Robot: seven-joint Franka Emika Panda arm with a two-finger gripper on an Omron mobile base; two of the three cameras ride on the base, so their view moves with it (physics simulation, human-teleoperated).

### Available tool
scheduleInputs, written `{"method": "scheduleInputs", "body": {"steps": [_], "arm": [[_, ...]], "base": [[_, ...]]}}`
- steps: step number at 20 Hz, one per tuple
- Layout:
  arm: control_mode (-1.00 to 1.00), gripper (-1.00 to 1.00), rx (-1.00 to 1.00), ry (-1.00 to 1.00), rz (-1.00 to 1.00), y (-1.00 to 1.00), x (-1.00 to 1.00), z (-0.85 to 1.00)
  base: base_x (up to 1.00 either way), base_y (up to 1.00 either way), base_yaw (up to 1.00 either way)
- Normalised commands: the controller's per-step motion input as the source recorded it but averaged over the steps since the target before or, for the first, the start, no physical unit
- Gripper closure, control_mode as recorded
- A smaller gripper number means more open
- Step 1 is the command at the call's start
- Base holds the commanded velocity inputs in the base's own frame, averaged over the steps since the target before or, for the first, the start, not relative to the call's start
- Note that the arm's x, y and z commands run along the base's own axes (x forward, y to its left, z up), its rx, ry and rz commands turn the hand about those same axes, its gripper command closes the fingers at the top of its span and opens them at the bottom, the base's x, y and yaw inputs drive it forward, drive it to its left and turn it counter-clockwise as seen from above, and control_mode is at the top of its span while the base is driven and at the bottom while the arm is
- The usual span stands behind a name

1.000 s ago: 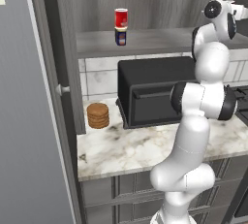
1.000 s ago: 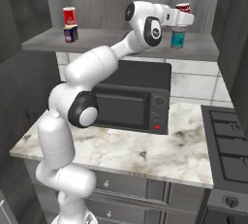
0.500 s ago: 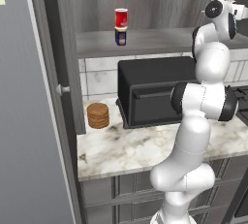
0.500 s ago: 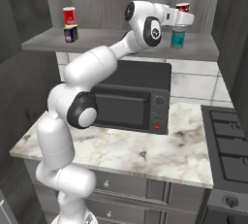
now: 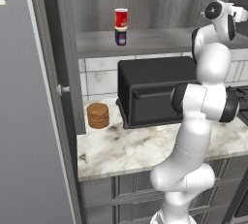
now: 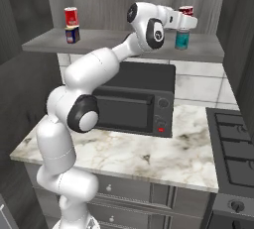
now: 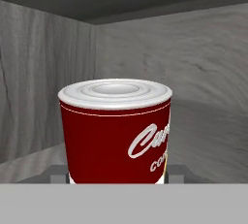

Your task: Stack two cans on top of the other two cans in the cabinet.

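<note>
At the left of the cabinet's grey shelf (image 6: 39, 43), a plain red can (image 6: 71, 16) stands upright on the dark blue can (image 6: 72, 34); the same pair shows as red can (image 5: 121, 18) on blue can (image 5: 120, 37). My gripper (image 6: 186, 20) is shut on the other red can (image 6: 186, 10), held upright right above the teal can (image 6: 182, 39) at the shelf's right end. I cannot tell whether the two touch. In the hand view this red can (image 7: 116, 131), with white script and a pale rim, sits between my fingertips (image 7: 58, 174).
A black microwave-like box (image 6: 134, 99) stands on the marble counter (image 6: 149, 148) under the shelf. A stack of brown cookies (image 5: 98, 115) lies left of it. A stove (image 6: 233, 143) lies at the right. The cabinet's back and side walls (image 7: 43, 72) close in around the hand.
</note>
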Motion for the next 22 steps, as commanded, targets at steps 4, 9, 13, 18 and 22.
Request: {"method": "scheduleInputs", "body": {"steps": [4, 9, 13, 18, 22], "arm": [[-1.00, 1.00, 0.07, 0.00, 0.00, 0.02, 0.03, -0.19], [-1.00, 1.00, 0.08, 0.00, 0.00, 0.04, 0.03, -0.13], [-1.00, 1.00, 0.08, 0.00, 0.00, 0.03, 0.08, -0.16], [-1.00, -1.00, 0.03, 0.00, 0.00, 0.00, 0.07, -0.26], [-1.00, -1.00, 0.00, 0.00, 0.00, 0.00, 0.18, -0.33]], "base": [[0.00, 0.00, 0.00], [0.00, 0.00, 0.00], [0.00, 0.00, 0.00], [0.00, 0.00, 0.00], [0.00, 0.00, 0.00]]}}
